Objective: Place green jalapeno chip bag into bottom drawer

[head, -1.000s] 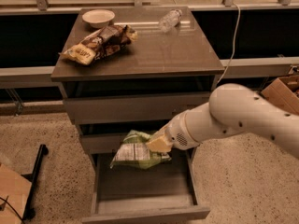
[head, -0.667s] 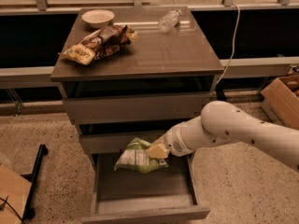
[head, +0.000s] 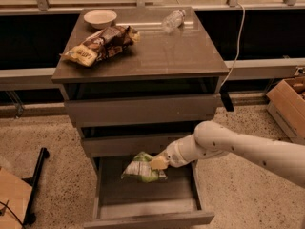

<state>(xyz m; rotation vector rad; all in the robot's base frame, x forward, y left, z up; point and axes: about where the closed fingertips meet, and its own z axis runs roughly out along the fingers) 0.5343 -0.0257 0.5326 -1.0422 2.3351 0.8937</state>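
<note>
The green jalapeno chip bag (head: 139,168) is light green with a white patch and sits inside the open bottom drawer (head: 147,199), near its back. My gripper (head: 159,163) reaches in from the right on a white arm and is at the bag's right end, shut on it. The bag looks low in the drawer tray; whether it rests on the drawer floor I cannot tell.
On the cabinet top (head: 181,56) lie a brown-and-yellow chip bag (head: 100,44), a white bowl (head: 100,18) and a clear plastic bottle (head: 172,20). The two upper drawers (head: 143,109) are closed. A cardboard box (head: 288,104) stands at the right, a black stand (head: 35,185) at the left.
My arm has lowered, carrying the green bag down into the bottom drawer.
</note>
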